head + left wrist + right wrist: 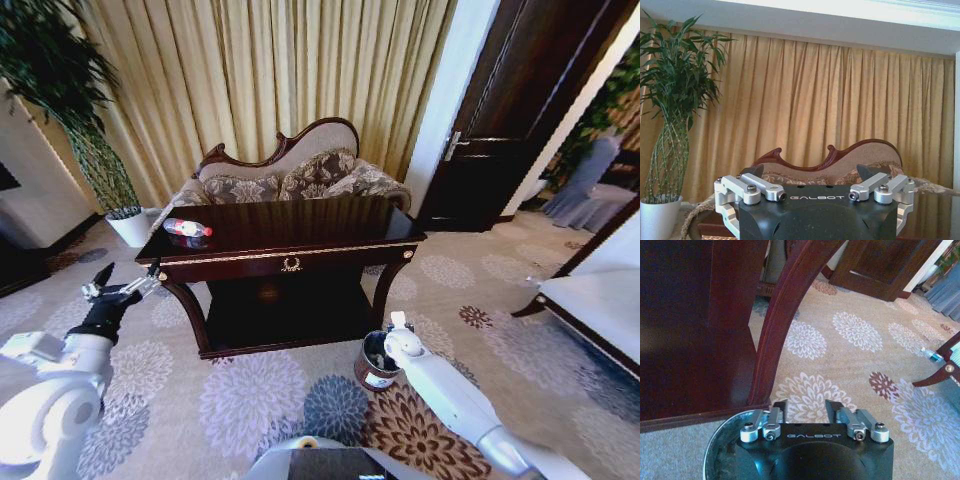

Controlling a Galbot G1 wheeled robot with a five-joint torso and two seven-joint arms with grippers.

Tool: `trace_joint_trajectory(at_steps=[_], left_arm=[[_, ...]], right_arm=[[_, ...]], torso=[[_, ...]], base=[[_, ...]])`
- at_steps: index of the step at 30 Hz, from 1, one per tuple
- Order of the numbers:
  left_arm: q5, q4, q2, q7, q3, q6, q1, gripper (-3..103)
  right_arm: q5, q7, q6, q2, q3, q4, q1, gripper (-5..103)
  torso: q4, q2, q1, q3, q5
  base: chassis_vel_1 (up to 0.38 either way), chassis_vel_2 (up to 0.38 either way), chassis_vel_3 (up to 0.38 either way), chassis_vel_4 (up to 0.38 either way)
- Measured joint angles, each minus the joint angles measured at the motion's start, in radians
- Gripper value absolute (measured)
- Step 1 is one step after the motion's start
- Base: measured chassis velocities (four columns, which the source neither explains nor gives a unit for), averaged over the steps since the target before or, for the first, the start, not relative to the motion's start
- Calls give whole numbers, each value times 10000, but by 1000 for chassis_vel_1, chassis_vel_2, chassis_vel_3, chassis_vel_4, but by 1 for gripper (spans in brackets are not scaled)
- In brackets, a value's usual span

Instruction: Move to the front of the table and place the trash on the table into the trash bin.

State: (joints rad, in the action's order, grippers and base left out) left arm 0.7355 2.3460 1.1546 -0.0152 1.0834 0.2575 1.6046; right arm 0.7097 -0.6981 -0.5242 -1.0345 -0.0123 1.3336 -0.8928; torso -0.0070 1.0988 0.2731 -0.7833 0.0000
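Note:
The dark-brown table [300, 252] with gold trim stands in front of me. On its left end lies a clear plastic bottle [187, 229] with a red cap and red label. The small round brown trash bin [374, 364] sits on the carpet by the table's right front leg. My right gripper [397, 325] hangs just over the bin's mouth, open with nothing between its fingers [781, 408]; the bin's rim [716, 447] shows beneath it in the right wrist view. My left gripper [125, 288] is raised left of the table's front corner, open and empty, its fingers [753, 170] spread wide.
A carved sofa [300, 175] stands behind the table before gold curtains. A potted plant in a white pot [130, 226] is at the back left. A dark door [510, 110] is at the right, and a white seat [600, 300] at the far right. The curved table leg [785, 315] rises beside the bin.

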Motion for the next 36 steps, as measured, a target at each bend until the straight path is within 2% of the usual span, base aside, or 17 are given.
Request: trace_joint_trajectory(at_steps=[1,3,4,5,6,8,9,11,12,14,17,22,29,30,33,35,36], left_arm=[[0,0,0,0,0,0,0,100],[-2,7,4,-9,-22,-1,-24,100],[0,10,5,-14,-15,-2,-29,100],[0,10,5,-14,-15,-2,-29,100],[1,11,6,-16,-6,-1,-31,100],[1,11,13,-25,12,-13,-25,100],[1,11,13,-25,12,-13,-25,100],[3,11,19,-27,38,-30,13,100],[3,11,19,-27,38,-30,13,100],[39,16,4,-31,85,-113,46,100],[91,-24,-50,-33,64,-276,23,100],[295,-50,-154,-33,37,-353,-66,100],[460,22,-374,-67,124,-141,-165,100],[537,85,-441,-158,205,114,-168,100],[609,146,-476,-243,262,314,-167,100],[807,287,-545,-458,389,847,-170,100],[807,287,-545,-458,389,847,-170,100]], right_arm=[[0,0,0,0,0,0,0,44],[-53,14,448,65,-104,295,-19,55],[-75,165,899,159,-203,744,-93,61],[-75,165,899,159,-203,744,-93,61],[-122,329,1209,231,-285,1095,-169,61],[-424,736,1903,417,-451,1891,-372,71],[-424,736,1903,417,-451,1891,-372,71],[-960,1300,2862,746,-649,3186,-665,82],[-960,1300,2862,746,-649,3186,-665,82],[-795,1676,3743,1125,-872,5100,-959,93],[-560,1820,4143,1336,-948,6140,-1061,99],[-350,1956,4280,1670,-995,7073,-1126,100],[-256,2269,3867,1918,-1346,7520,-1366,100],[-255,2294,3757,1955,-1423,7619,-1444,100],[-255,2294,3697,1982,-1458,7693,-1496,100],[-263,2286,3590,2036,-1531,7802,-1616,100],[-263,2286,3590,2036,-1531,7802,-1616,100]], torso=[[0,0,0,0,0],[0,0,0,-1,0],[1,0,0,-1,1],[1,0,0,-1,1],[1,-1,1,-1,2],[1,0,0,0,0],[1,0,0,0,0],[0,0,0,1,-1],[0,0,0,1,-1],[2,1,0,1,-1],[1,1,0,1,0],[1,2,0,1,-2],[-1,2,0,1,1],[0,2,-1,1,1],[1,2,0,1,0],[1,2,-2,1,1],[1,2,-2,1,1]], base=[[0,0,0,0],[0,0,0,0],[0,0,0,0],[0,0,0,0],[0,0,0,0],[0,0,0,0],[0,0,0,0],[0,0,0,0],[0,0,0,0],[0,0,0,0],[0,0,0,0],[0,0,0,0],[0,0,0,0],[0,0,0,0],[0,0,0,0],[-23,31,25,-25],[-45,62,49,-50]])
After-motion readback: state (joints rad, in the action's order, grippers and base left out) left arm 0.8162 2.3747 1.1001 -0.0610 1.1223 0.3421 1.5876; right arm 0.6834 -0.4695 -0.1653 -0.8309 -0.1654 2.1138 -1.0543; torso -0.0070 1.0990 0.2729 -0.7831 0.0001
